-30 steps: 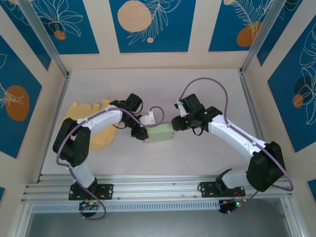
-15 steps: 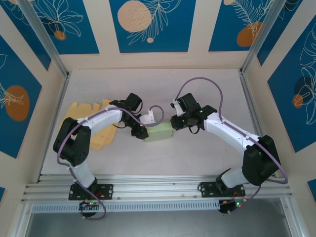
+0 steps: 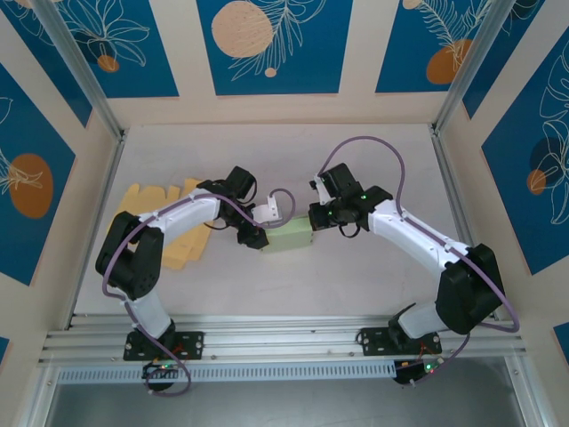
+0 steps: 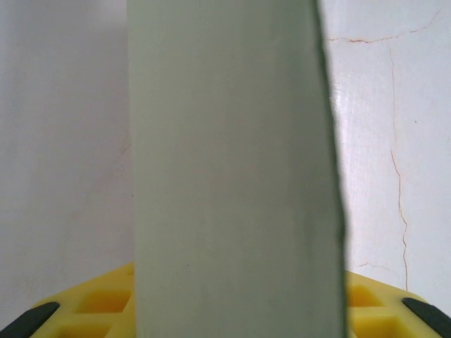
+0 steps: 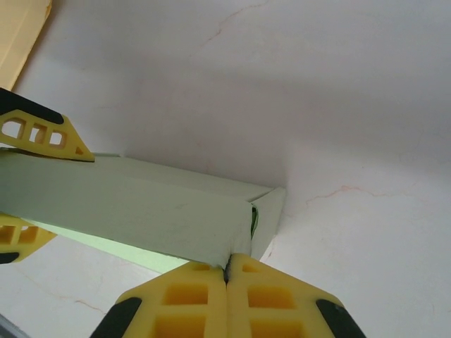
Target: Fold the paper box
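The pale green paper box (image 3: 286, 238) lies in the middle of the white table, half folded, with an end flap (image 5: 268, 218) standing loose at its right end. My left gripper (image 3: 255, 237) is shut on the box's left end. Its yellow fingers (image 4: 99, 299) flank the green panel (image 4: 232, 169) in the left wrist view, and in the right wrist view they sit above and below the box (image 5: 42, 134). My right gripper (image 3: 313, 222) is at the box's right end. Its fingers are pressed together (image 5: 227, 262) and pinch the corner of the box's top panel (image 5: 141, 204).
Flat tan paper sheets (image 3: 164, 222) lie left of the box beside my left arm, and their edge (image 5: 21, 35) appears in the right wrist view. Aluminium posts (image 3: 444, 98) and walls enclose the table. A rail (image 3: 284, 342) runs along the near edge.
My right gripper has closed from part open to shut at the box's right end, shifting slightly. The left gripper and the box have stayed almost still.
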Controlling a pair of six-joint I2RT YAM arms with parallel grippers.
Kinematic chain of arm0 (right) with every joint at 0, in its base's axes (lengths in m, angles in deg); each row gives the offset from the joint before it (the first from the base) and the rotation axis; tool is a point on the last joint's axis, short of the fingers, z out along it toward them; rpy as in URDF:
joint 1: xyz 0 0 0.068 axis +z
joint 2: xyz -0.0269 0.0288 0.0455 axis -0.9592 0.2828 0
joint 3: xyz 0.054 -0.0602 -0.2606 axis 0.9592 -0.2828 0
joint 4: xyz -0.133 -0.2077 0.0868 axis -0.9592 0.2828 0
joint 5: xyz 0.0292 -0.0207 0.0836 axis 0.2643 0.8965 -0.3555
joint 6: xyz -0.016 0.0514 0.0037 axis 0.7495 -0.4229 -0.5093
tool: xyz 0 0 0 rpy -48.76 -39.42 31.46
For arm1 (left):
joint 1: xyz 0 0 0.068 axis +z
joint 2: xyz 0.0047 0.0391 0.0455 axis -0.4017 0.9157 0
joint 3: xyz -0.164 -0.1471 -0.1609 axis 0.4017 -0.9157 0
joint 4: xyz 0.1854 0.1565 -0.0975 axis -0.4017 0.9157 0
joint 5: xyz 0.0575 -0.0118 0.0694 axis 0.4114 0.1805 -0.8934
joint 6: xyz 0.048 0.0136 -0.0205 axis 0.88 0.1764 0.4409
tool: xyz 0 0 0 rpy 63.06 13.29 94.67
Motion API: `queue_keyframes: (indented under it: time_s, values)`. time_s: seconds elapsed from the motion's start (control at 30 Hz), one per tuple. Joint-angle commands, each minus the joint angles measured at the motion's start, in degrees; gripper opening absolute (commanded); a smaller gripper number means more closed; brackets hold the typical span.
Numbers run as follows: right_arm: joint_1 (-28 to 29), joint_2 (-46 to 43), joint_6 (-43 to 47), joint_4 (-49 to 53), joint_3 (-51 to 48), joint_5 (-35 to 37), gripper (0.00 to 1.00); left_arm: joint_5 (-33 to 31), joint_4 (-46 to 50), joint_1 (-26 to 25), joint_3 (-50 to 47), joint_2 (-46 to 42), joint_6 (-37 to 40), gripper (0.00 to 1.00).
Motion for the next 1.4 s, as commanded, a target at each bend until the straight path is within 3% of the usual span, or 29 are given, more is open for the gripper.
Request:
queue_keyframes:
  time_s: [0.0, 0.2, 0.63, 0.83, 1.17, 1.37]
  values:
    - [0.10, 0.50, -3.53, -0.43, 3.25, -5.28, 0.00, -0.85, 1.28, 0.43, 0.54, 1.07, 0.88, 0.32]
    - [0.24, 2.15, -7.16, -0.39, 5.21, -9.05, 0.00, -1.99, 2.38, 0.20, 1.22, 1.55, 1.45, 0.32]
    - [1.00, 2.08, -4.46, -3.07, -1.84, -2.40, 0.00, -3.02, 2.69, 0.25, 2.16, 2.74, 0.70, 0.33]
    - [0.87, 2.50, -4.19, -4.11, -3.54, -0.33, 0.00, -3.59, 2.45, 0.42, 2.22, 2.13, -0.29, 0.46]
    - [0.00, 3.09, -3.77, -4.15, -5.04, 0.06, 0.00, -5.30, 1.96, 0.87, 2.16, 2.12, -1.40, 0.48]
    - [0.46, 1.59, -3.30, -6.91, -8.52, 0.73, 0.00, -7.32, -1.43, 0.99, 1.22, 0.36, -3.72, 0.56]
